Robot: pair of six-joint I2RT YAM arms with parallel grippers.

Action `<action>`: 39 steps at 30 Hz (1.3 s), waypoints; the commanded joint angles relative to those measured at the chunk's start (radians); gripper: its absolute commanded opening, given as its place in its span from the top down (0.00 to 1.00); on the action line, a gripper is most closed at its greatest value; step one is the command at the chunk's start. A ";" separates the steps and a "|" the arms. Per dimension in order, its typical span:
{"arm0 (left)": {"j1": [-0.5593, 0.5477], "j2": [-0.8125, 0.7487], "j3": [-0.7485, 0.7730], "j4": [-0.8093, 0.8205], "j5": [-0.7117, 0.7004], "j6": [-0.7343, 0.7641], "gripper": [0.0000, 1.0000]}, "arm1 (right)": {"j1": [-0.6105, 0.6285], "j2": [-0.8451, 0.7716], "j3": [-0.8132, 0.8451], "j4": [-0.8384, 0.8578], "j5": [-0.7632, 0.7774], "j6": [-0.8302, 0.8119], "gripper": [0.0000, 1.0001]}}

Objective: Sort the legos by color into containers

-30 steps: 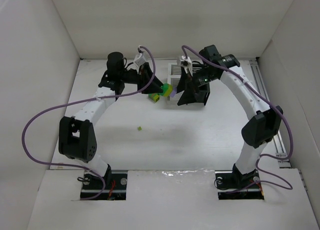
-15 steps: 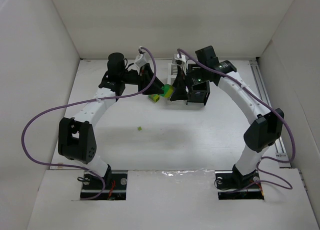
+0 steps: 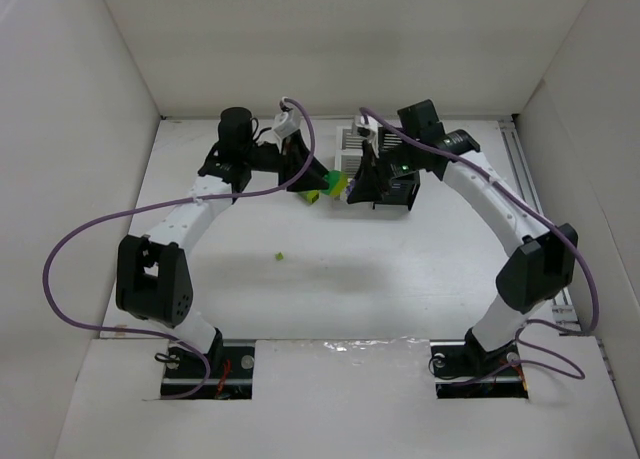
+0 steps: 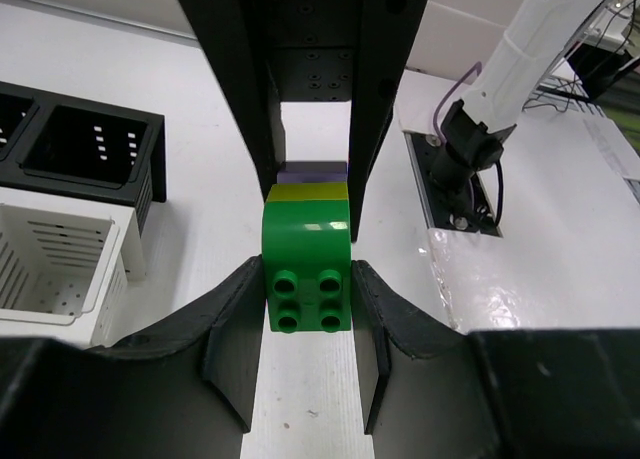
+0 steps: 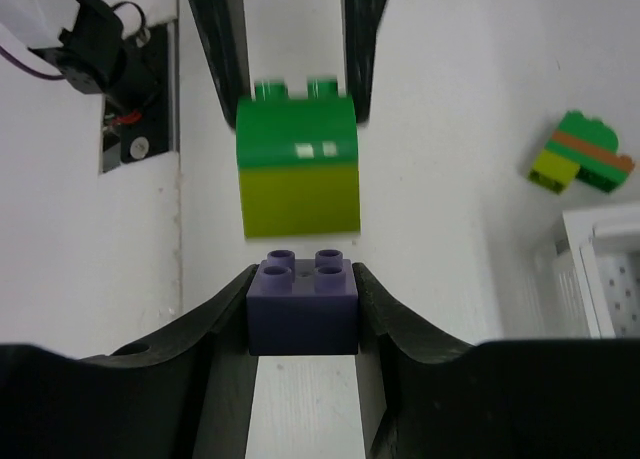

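A: What do the left jaws have?
B: They are closed narrow on a green brick (image 4: 306, 279), pads on its two side faces, studs pointing back at the wrist. A yellow-green brick (image 5: 300, 201) is joined to its far face.
A: And the right jaws?
B: Clamped on a lavender brick (image 5: 303, 317), gripped by its sides. Its four studs are bare and face the yellow-green brick, with a clear gap between the two in the right wrist view. I judge it is off the stack.
A: Why hold them nose to nose?
B: My guess is that one arm anchors the stack while the other pulls one colour free along the stud line. Each colour has to go into a bin alone.
A: Where is this?
B: In the air above the tabletop (image 3: 330, 279), just beside the bins. In the left wrist view the white bin (image 4: 60, 254) and the black bins (image 4: 150, 174) stand at the left, touching each other.
A: Anything else waiting?
B: A loose stack (image 5: 582, 157) of green, orange-brown and yellow-green lies on the tabletop near the white bin's corner. A small green bit (image 3: 280, 256) lies well apart, nearer the arm bases.
A: Any writing?
B: None I can read. The studs are too blurred for a logo, and the bins and arms show no label.
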 commanded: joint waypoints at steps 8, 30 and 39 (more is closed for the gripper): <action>0.020 -0.049 -0.015 0.313 -0.007 -0.208 1.00 | -0.198 -0.135 -0.218 0.019 0.132 -0.095 0.96; 0.029 -0.048 -0.055 0.313 -0.069 -0.217 1.00 | -0.261 0.075 -0.108 0.376 0.488 0.114 0.83; 0.038 -0.020 -0.024 0.313 -0.078 -0.226 1.00 | -0.270 0.066 -0.108 0.366 0.513 0.114 0.34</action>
